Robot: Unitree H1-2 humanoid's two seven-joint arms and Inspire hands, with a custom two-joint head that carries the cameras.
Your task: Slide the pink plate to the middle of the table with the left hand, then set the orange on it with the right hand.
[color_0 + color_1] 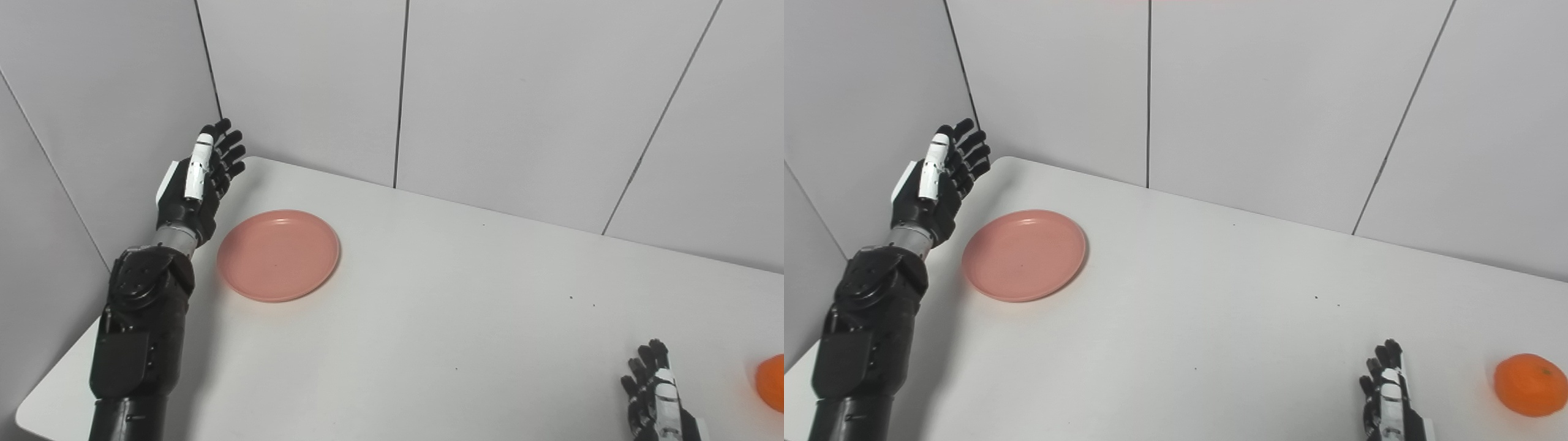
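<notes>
While the left robot hand [199,177] stands raised at the left of the frame, fingers spread wide and holding nothing, the pink plate [278,255] lies just beside it on the white surface [465,318]. At lower right, the right robot hand [1387,392] rests empty with fingers apart, near the orange [1530,384].
</notes>
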